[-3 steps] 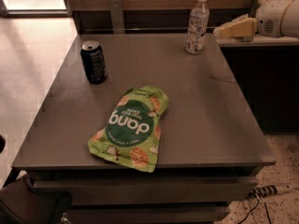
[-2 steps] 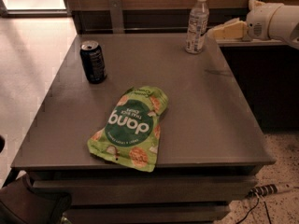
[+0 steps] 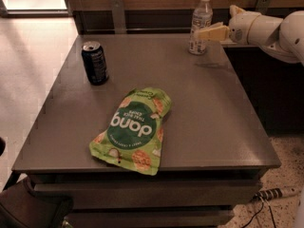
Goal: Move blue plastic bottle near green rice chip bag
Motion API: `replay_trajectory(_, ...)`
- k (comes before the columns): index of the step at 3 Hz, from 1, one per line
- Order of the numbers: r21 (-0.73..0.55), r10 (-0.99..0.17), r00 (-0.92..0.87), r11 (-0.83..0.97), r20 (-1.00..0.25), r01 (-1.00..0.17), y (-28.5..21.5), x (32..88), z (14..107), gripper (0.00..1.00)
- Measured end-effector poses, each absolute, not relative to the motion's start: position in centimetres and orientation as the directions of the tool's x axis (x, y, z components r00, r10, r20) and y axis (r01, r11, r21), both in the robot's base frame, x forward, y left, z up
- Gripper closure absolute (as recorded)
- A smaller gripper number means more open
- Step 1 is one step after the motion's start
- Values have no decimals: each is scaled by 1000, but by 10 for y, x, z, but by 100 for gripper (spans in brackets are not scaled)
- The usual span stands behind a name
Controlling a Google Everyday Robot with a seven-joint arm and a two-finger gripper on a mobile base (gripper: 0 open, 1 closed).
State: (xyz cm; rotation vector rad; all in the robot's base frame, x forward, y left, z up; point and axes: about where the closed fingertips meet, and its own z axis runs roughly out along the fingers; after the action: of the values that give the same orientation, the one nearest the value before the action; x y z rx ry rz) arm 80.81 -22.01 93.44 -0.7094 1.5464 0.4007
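The blue plastic bottle [image 3: 200, 25], clear with a white cap and a pale label, stands upright at the table's far right edge. The green rice chip bag [image 3: 133, 129] lies flat near the table's front middle, its "dang" circle facing up. My gripper [image 3: 219, 23] comes in from the right at bottle height. It is open and empty. Its nearer pale finger [image 3: 212, 33] reaches the bottle's right side, and the other finger shows further back. The bottle and the bag are far apart.
A dark soda can [image 3: 95, 62] stands at the table's left back. The grey table [image 3: 209, 118] has its right edge near a dark cabinet. A wooden wall runs behind it. A power strip [image 3: 278, 193] lies on the floor at the lower right.
My gripper has moved left toward the bottle, and its near finger is now at the bottle's side. The bottle, the bag and the can have not moved.
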Motion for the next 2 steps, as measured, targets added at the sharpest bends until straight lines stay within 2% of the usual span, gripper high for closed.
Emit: replay_trajectory(2, -116, -157, 3, 720, -988, -684, -196, 835, 910, 0)
